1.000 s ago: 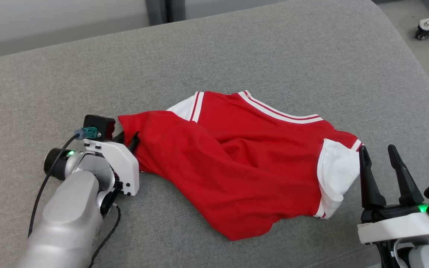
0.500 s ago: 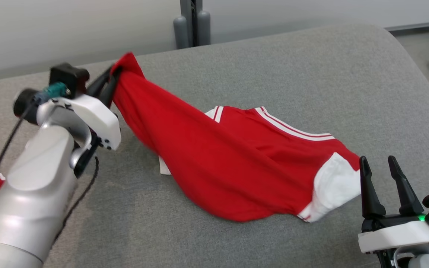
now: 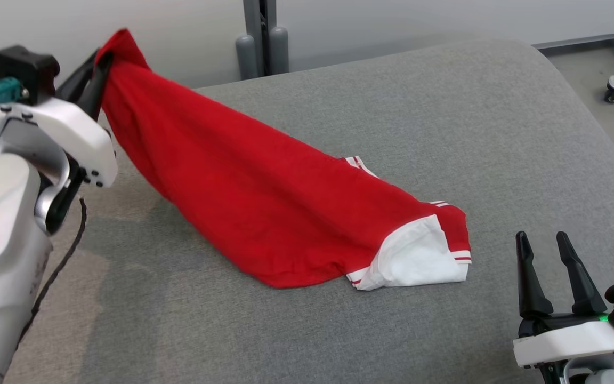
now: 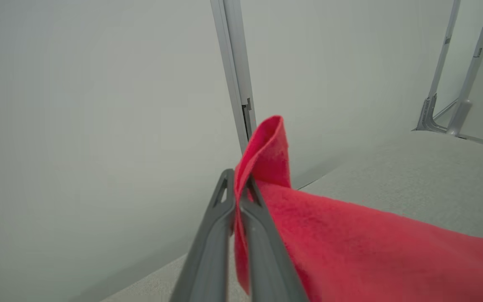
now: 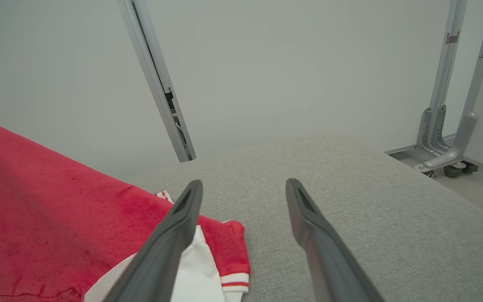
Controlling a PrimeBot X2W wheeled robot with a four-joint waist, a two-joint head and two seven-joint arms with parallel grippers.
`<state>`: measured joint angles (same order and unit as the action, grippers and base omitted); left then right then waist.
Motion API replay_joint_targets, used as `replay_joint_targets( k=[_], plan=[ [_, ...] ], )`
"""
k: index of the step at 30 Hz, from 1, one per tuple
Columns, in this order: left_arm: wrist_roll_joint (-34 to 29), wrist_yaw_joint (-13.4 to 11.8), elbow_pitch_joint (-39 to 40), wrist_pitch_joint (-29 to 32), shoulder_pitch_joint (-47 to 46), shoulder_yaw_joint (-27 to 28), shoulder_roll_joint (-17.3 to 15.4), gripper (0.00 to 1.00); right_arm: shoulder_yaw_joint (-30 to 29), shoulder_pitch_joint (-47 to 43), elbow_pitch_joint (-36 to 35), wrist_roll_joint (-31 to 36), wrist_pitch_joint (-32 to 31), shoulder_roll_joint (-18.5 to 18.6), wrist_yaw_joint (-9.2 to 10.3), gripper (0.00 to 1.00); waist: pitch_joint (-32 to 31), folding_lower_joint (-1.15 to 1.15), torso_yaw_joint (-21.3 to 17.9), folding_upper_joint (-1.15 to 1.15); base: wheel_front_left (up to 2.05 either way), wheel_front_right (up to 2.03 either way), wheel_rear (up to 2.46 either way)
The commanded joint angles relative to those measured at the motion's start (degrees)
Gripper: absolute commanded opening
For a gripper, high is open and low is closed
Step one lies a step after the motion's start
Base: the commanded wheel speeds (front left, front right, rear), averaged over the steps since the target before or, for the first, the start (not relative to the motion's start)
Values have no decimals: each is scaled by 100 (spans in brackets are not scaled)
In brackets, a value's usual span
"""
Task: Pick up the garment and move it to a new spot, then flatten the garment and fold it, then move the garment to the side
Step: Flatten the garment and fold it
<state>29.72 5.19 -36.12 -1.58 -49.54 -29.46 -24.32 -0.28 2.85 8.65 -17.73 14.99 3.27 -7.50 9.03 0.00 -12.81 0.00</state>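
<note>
Head view: left hand (image 3: 102,56) clamped tight on one red corner of the garment (image 3: 264,213), held up off the grey cushion (image 3: 445,106) over its far-left edge. Cloth runs taut-ish on a diagonal from that grip down toward the cushion's middle; low end rests on the cushion, white sleeve (image 3: 419,261) with red-striped cuff lying flat, nearer the near edge. Right hand (image 3: 541,237) at the near-right corner, fingers spread wide, nothing in them, near the sleeve but clear of it. Grey metal post (image 3: 261,32) behind the far edge, caster wheel (image 3: 613,93) on the floor off the right edge. Left wrist view: left hand (image 4: 236,180) fingers pressed together with a folded red flap of garment (image 4: 350,243) pinched between them and sticking up past the tips; rest of the cloth drops away to the lower right over the cushion (image 4: 434,180). Right wrist view: right hand (image 5: 243,184) wide apart, empty, above bare cushion (image 5: 371,209); garment (image 5: 57,201) to the left of the fingers, white sleeve (image 5: 199,268) partly behind the left finger.
</note>
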Motion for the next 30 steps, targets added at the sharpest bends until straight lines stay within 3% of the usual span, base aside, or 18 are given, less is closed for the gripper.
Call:
replay_joint_targets(
  k=[1, 3, 4, 5, 6, 17, 25, 30],
  plan=[
    [12, -52, -28, -68, 109, 22, -27, 0, -9, 49, 25, -25, 29, 3, 0, 100, 72, 0, -74, 0, 0, 0, 0],
    [-47, -106, -87, -194, 200, 16, -80, 0, -2, 89, 36, -38, 30, -1, 0, 100, 125, 0, -115, 0, 0, 0, 0],
    [-24, -153, -141, -290, 256, 47, -73, 37, -4, 102, 38, -33, 30, -1, 0, 100, 143, 0, -127, 0, 0, 0, 0],
    [-28, -179, -209, -365, 316, 49, -81, 95, -3, 109, 48, -29, 30, -3, 0, 100, 158, 0, -136, 0, 0, 0, 0],
    [-50, -194, -269, -448, 366, 40, -84, 100, -6, 112, 55, -25, 30, -4, 0, 100, 165, 0, -139, 0, 0, 0, 0],
    [87, -393, -352, -1331, 764, 385, 181, 100, -64, 29, 46, 55, 30, 35, 0, 100, -38, 0, 242, 0, 0, 0, 0],
    [-321, -733, 1317, -1358, 2027, 1356, 471, 100, -52, -133, -32, 81, 30, 99, 0, 100, -326, 0, 710, 0, 0, 0, 0],
    [-626, -762, 2113, -1359, 2995, 1889, 747, 100, -46, -248, -70, 95, 30, 149, 0, 100, -456, 0, 968, 0, 0, 0, 0]
  ],
)
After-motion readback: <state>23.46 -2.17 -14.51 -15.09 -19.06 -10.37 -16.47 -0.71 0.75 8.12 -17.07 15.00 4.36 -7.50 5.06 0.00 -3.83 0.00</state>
